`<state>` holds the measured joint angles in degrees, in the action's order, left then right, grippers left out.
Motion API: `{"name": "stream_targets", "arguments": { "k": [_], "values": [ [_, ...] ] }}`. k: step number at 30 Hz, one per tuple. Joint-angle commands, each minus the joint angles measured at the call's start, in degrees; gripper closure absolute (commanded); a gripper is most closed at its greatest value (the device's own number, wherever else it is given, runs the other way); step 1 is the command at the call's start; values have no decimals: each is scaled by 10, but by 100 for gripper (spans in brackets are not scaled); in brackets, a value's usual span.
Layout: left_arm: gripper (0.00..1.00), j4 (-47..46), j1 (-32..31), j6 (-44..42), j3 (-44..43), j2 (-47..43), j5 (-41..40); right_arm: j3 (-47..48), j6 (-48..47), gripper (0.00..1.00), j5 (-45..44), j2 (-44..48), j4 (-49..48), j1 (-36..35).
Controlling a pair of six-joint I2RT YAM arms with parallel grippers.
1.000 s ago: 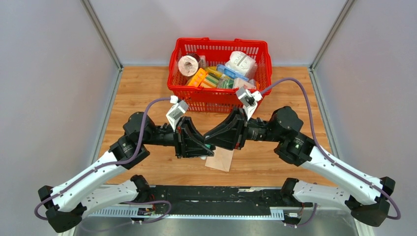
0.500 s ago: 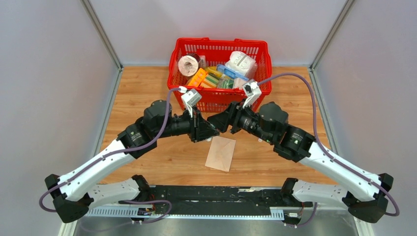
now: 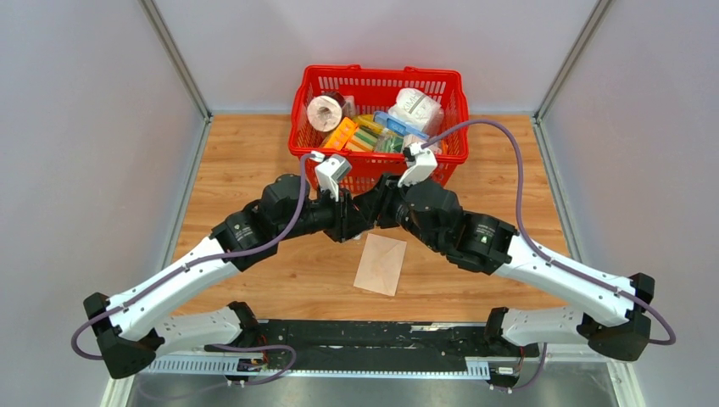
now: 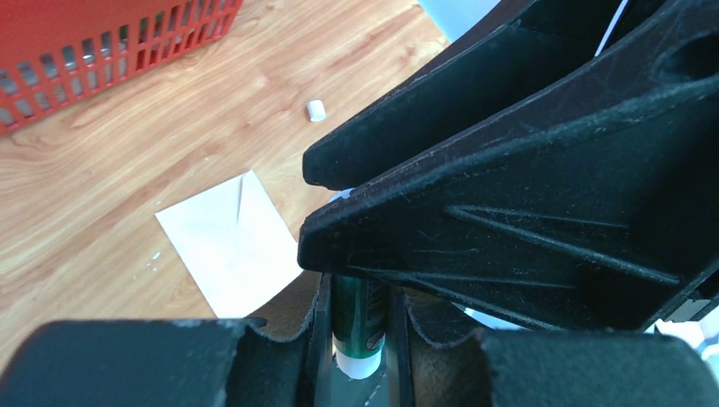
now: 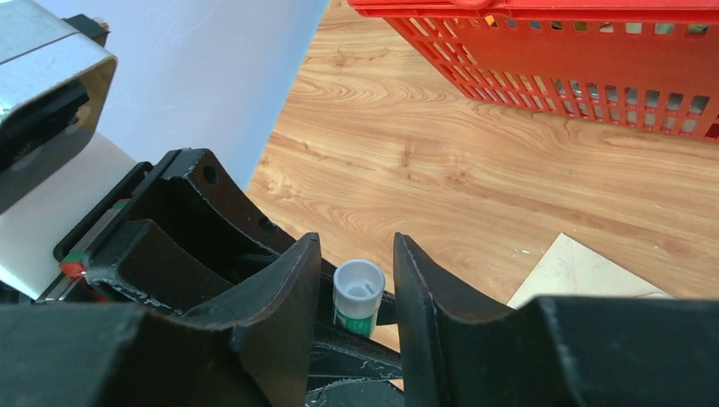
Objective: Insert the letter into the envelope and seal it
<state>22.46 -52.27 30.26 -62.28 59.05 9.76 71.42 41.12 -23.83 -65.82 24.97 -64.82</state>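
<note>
The tan envelope (image 3: pixel 380 264) lies flat on the wooden table, seam side up, and shows again in the left wrist view (image 4: pixel 229 242) and the right wrist view (image 5: pixel 585 271). The letter is out of view. My left gripper (image 3: pixel 358 224) is shut on a green glue stick (image 4: pixel 360 322), a little beyond the envelope's far edge. Facing it, my right gripper (image 3: pixel 373 214) is open, its two fingers (image 5: pixel 297 280) standing either side of the stick's white end (image 5: pixel 359 292) with a gap on both sides.
A red basket (image 3: pixel 377 174) full of groceries stands just behind both grippers. A small white cap (image 4: pixel 315 110) lies on the wood to the right of the envelope. Grey walls close in the left, right and back.
Both grippers have moved from over the envelope toward the basket, leaving the envelope uncovered. The right gripper's fingers now stand around the glue stick's white end.
</note>
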Motion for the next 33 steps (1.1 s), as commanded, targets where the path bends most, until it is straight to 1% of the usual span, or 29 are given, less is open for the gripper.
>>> {"name": "stream_targets", "arguments": {
  "k": [1, 6, 8, 11, 12, 13, 15, 16, 17, 18, 19, 20, 21, 22, 23, 25, 27, 28, 29, 30, 31, 32, 33],
  "values": [
    [100, -62, -1, 1, -1, -28, -39, 22, 12, 60, 2, -22, 24, -17],
    [100, -65, -1, 3, 10, -54, -51, 14, -3, 62, 4, -13, 14, -17],
    [100, -82, -1, 8, 18, -66, -52, 16, -21, 70, 9, -12, 14, -16],
    [100, -92, 0, 4, 19, -71, -7, 9, -49, 89, 24, 5, -2, -11],
    [100, -104, -1, 1, 22, -73, 30, 4, -64, 92, 58, 14, -18, -4],
    [100, -113, -1, 0, 29, -80, 49, -4, -82, 93, 80, 22, -30, 5],
    [100, -167, -1, 8, 50, -100, 122, -18, -118, 95, 218, 35, -61, 29],
    [100, -210, -1, 15, 58, -106, 186, -25, -131, 96, 280, 43, -80, 42],
    [100, -269, -1, 36, 72, -117, 213, -43, -144, 96, 345, 52, -100, 53],
    [100, -300, -1, 50, 77, -122, 273, -59, -150, 97, 400, 60, -129, 63],
    [100, -346, -1, 76, 83, -126, 297, -79, -143, 97, 460, 70, -168, 74],
    [100, -373, -1, 92, 84, -128, 339, -102, -127, 97, 521, 79, -211, 89],
    [100, -406, -1, 113, 84, -131, 353, -121, -101, 97, 567, 88, -273, 100],
    [100, -423, -1, 125, 84, -131, 381, -135, -71, 97, 605, 90, -313, 112],
    [100, -449, -1, 144, 83, -133, 394, -142, -50, 97, 626, 88, -343, 117],
    [100, -453, -1, 151, 78, -133, 408, -138, -35, 97, 642, 77, -354, 120],
    [100, -431, -1, 140, 72, -134, 406, -131, -27, 93, 644, 68, -354, 120],
    [100, -409, -1, 132, 66, -137, 389, -127, -29, 89, 633, 67, -340, 120],
    [100, -365, -1, 103, 60, -137, 378, -121, -36, 78, 614, 66, -318, 120],
    [100, -331, -1, 84, 47, -137, 341, -114, -43, 65, 583, 68, -294, 118],
    [100, -263, -1, 55, 42, -134, 291, -105, -49, 56, 552, 68, -261, 119],
    [100, -234, -1, 37, 28, -128, 265, -98, -53, 50, 523, 68, -232, 118],
    [100, -179, -1, 17, 24, -124, 213, -91, -53, 46, 499, 67, -211, 117]
  ]
}}
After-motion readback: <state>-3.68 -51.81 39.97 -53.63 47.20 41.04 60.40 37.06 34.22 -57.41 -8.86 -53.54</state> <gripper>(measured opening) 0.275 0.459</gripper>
